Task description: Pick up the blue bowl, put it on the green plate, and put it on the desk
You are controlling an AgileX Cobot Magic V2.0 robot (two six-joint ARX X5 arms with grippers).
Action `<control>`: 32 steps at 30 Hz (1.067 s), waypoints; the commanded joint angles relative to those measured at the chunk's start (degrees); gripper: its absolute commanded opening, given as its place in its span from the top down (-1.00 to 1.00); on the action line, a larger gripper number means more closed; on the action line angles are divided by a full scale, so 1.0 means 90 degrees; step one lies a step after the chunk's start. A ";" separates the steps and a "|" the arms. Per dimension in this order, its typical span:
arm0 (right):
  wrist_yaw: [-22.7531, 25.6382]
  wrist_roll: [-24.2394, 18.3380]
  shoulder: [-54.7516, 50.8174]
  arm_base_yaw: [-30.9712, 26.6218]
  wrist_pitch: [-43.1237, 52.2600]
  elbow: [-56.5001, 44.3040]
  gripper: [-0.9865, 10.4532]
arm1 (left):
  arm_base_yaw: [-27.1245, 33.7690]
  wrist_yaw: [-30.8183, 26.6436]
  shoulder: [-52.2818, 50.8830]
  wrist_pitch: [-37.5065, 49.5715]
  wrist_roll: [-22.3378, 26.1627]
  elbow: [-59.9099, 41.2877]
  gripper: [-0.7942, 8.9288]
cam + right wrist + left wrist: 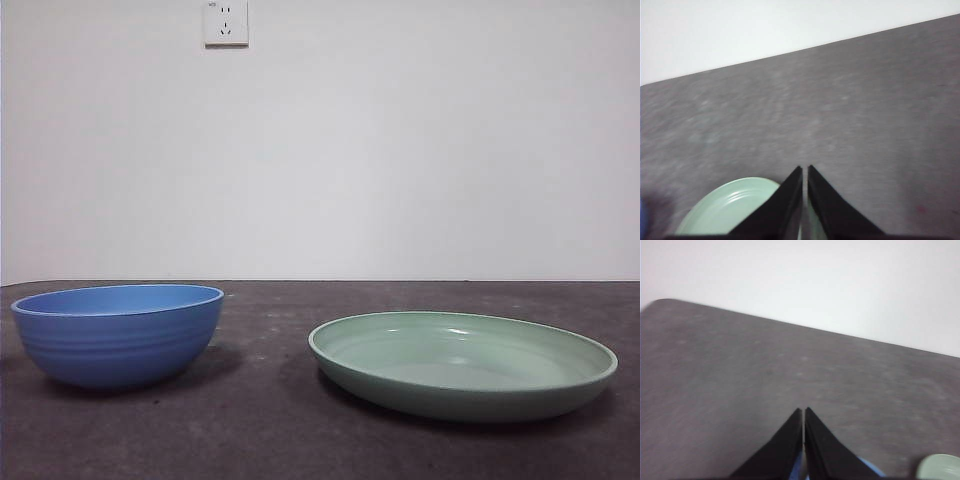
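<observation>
The blue bowl stands upright on the desk at the left of the front view. The green plate lies flat on the desk at the right, apart from the bowl. No arm shows in the front view. My left gripper is shut and empty above the desk; slivers of the blue bowl and the green plate show by its jaws. My right gripper is shut and empty above the desk, with the green plate below it.
A white wall with a power socket stands behind the desk's far edge. Bare desk lies between the bowl and the plate.
</observation>
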 commanded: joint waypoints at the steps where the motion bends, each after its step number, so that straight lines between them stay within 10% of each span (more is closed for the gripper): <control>1: -0.0515 -0.0109 0.0379 0.0041 -0.0032 0.0393 0.81 | -0.0010 0.0423 0.0452 -0.0151 0.0002 0.0486 0.82; 7: -0.1744 -0.0622 0.1127 0.0158 -0.0748 0.1285 0.81 | -0.0063 0.1166 0.1447 -0.0784 0.0046 0.1205 0.82; 24: -0.1906 -0.0945 0.1875 0.0316 -0.2137 0.1989 0.81 | -0.0789 0.2161 0.2953 -0.0835 0.0296 0.1440 0.81; 29: -0.1904 -0.0945 0.1877 0.0316 -0.2132 0.1989 0.79 | -0.0789 0.2161 0.2953 -0.0867 0.0291 0.1440 0.54; 32: -0.1846 -0.0935 0.1880 0.0316 -0.2132 0.1989 0.43 | -0.0789 0.2161 0.2953 -0.0865 0.0287 0.1440 0.26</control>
